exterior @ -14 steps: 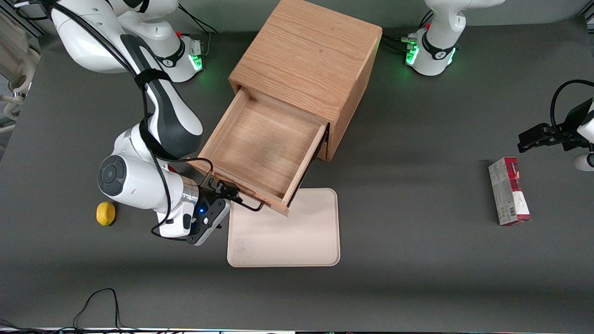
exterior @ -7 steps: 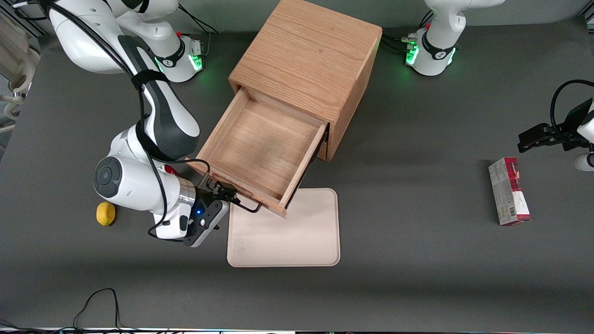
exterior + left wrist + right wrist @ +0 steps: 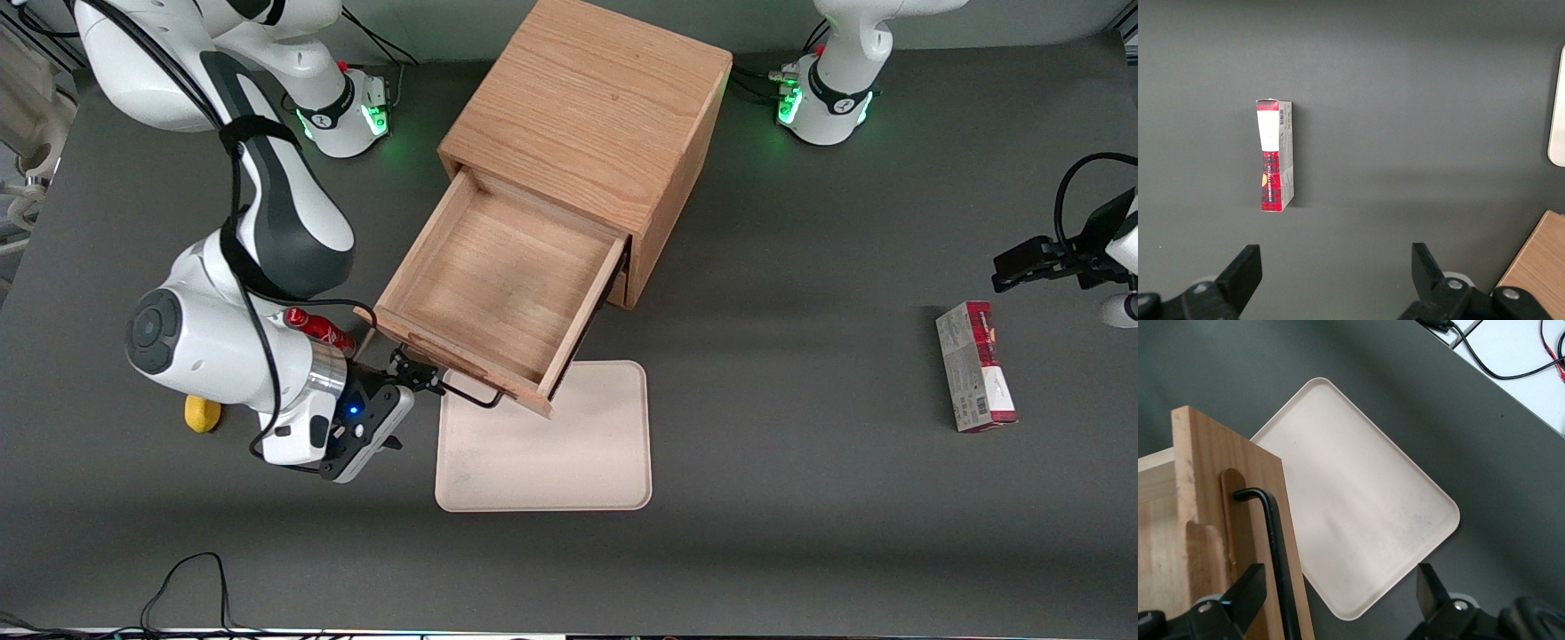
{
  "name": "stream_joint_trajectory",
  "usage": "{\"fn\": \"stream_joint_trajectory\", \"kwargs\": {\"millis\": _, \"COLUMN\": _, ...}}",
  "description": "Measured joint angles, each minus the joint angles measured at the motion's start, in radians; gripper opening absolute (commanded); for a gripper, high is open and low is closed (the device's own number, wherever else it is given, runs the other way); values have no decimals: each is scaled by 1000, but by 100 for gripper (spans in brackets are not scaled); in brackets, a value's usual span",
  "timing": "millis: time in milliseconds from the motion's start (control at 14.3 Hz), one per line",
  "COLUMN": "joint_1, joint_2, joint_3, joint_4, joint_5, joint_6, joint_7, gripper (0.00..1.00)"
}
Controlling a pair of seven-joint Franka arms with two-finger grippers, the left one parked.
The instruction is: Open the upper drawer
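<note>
The upper drawer (image 3: 502,284) is a light oak box pulled far out of the oak cabinet (image 3: 591,116), and its inside is bare. Its thin black wire handle (image 3: 471,396) runs across the drawer front and also shows in the right wrist view (image 3: 1275,547). My right gripper (image 3: 414,373) is open at the end of the handle toward the working arm's end of the table. In the right wrist view the gripper (image 3: 1338,597) has wide-spread fingers; the handle bar passes between them, close to one finger (image 3: 1248,590). The lower drawer is hidden under the upper one.
A beige tray (image 3: 551,453) lies on the table in front of the drawer, partly under its front edge, and shows in the right wrist view (image 3: 1365,507). A yellow lemon (image 3: 203,413) lies beside my wrist. A red box (image 3: 973,364) lies toward the parked arm's end.
My right arm and gripper have risen a little at the drawer front. The drawer has stayed pulled out in place.
</note>
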Motion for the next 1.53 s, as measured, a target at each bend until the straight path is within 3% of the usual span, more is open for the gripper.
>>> {"fn": "stream_joint_trajectory", "kwargs": {"millis": 418, "joint_1": -11, "joint_2": -3, "joint_3": -3, "joint_4": 56, "joint_5": -3, "joint_6": -127, "joint_7": 6, "gripper": 100}}
{"fn": "stream_joint_trajectory", "kwargs": {"millis": 767, "joint_1": -20, "joint_2": -93, "joint_3": -28, "joint_4": 35, "joint_5": -135, "joint_6": -314, "joint_7": 41, "gripper": 100}}
{"fn": "stream_joint_trajectory", "kwargs": {"millis": 1115, "joint_1": -22, "joint_2": -350, "joint_3": -171, "joint_4": -255, "joint_5": -150, "joint_6": -362, "joint_7": 63, "gripper": 100}}
{"fn": "stream_joint_trajectory", "kwargs": {"millis": 1324, "joint_1": -24, "joint_2": -512, "joint_3": -248, "joint_4": -460, "joint_5": -160, "joint_6": -359, "joint_7": 168, "gripper": 100}}
{"fn": "stream_joint_trajectory", "kwargs": {"millis": 1533, "joint_1": -25, "joint_2": -592, "joint_3": -289, "joint_4": -545, "joint_5": -164, "joint_6": -352, "joint_7": 270, "gripper": 100}}
